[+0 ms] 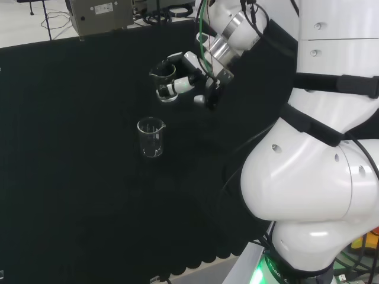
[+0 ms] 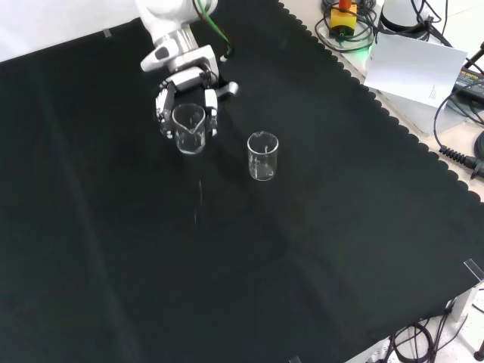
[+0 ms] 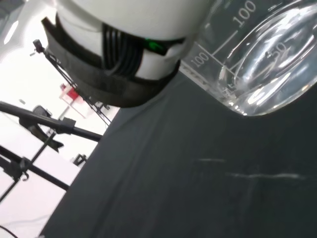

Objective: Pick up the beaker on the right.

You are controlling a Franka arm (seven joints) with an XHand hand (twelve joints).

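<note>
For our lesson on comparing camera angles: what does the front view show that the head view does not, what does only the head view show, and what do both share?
Front view alone: white paper and cables past the cloth's scalloped edge. Head view alone: the arm's big white links at the right, and a grey box beyond the cloth. Both share the hand curled round one beaker, a second beaker standing apart from it, and the black cloth.

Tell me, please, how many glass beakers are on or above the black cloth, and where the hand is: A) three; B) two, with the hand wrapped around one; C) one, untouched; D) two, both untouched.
B: the hand has its fingers curled around one beaker, while a second beaker stands apart on the black cloth.
</note>
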